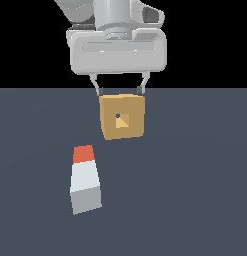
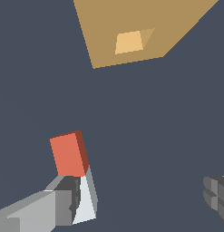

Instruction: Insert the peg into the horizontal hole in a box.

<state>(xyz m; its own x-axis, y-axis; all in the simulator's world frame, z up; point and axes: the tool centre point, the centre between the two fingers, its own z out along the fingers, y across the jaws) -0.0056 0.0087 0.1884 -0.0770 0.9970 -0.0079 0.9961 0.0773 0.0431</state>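
Note:
The peg [image 1: 85,181] lies flat on the dark floor, white to grey along its length, its orange-red end [image 1: 83,153] pointing toward the box [image 1: 122,117]. The tan-orange box sits farther back, and its square hole [image 1: 121,120] faces the exterior camera. My gripper [image 1: 120,91] hangs high, open, with both fingertips showing just above the box's top edge. In the wrist view the peg [image 2: 70,156] shows beside and partly behind one finger [image 2: 59,206]. The other finger [image 2: 217,195] is far off at the frame edge. Nothing is between them. The box [image 2: 136,27] and its hole [image 2: 130,42] lie ahead.
A flat dark grey-blue floor [image 1: 195,200] is all around the peg and the box. No other objects are in view.

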